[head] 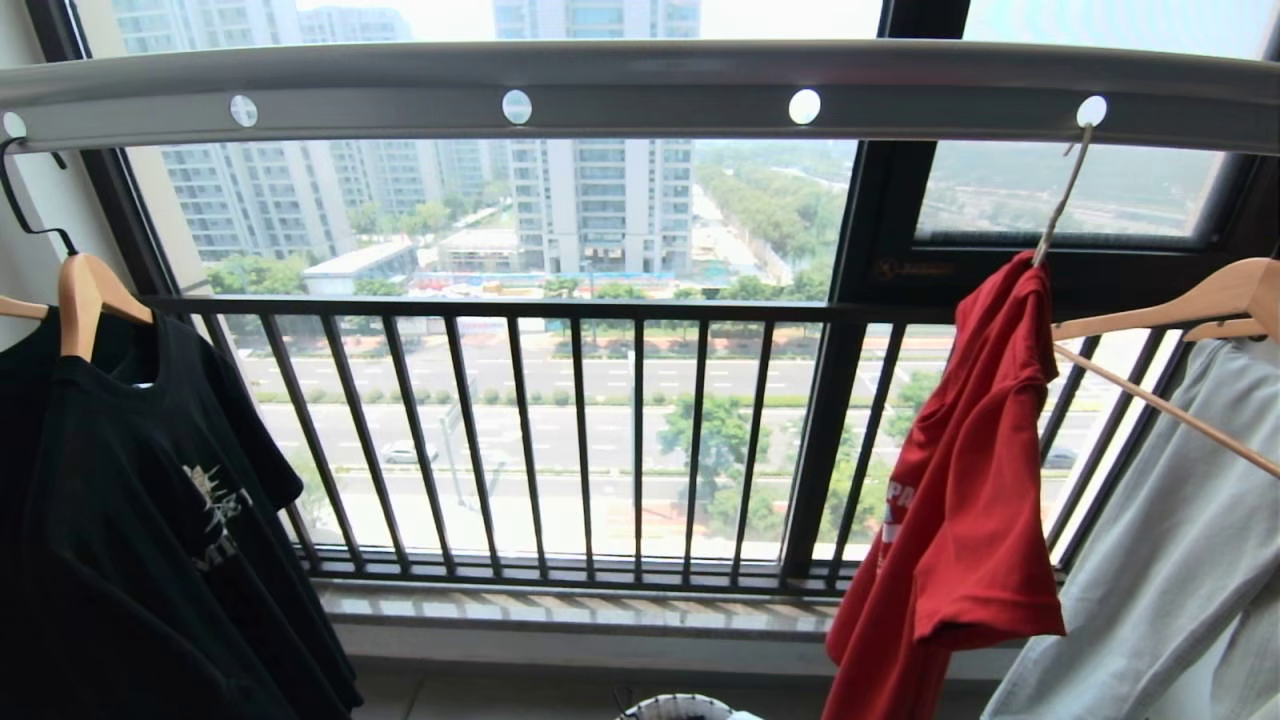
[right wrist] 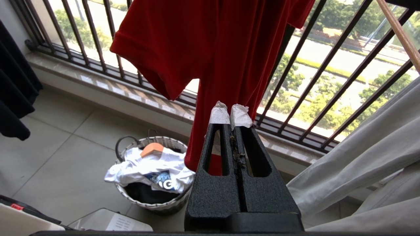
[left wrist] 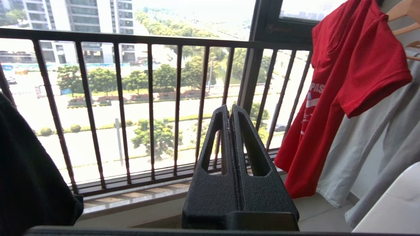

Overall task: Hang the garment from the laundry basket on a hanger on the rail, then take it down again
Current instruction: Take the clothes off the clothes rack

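Observation:
The red garment [head: 965,480] hangs on the thin white wire hanger [head: 1060,200], whose hook sits in a hole of the grey rail [head: 640,95] at the right. The garment [left wrist: 344,82] also shows in the left wrist view, off to the side of my left gripper [left wrist: 229,109], which is shut and holds nothing. My right gripper [right wrist: 230,111] is shut and empty, low in front of the garment [right wrist: 210,46]. The laundry basket [right wrist: 149,203] stands on the floor below, with a white printed shirt [right wrist: 154,170] inside. Its rim [head: 675,708] peeks into the head view.
A black T-shirt [head: 130,520] hangs on a wooden hanger [head: 85,295] at the left of the rail. A pale grey garment [head: 1170,560] on a wooden hanger [head: 1220,295] hangs right beside the red one. A dark barred window railing [head: 560,440] runs behind.

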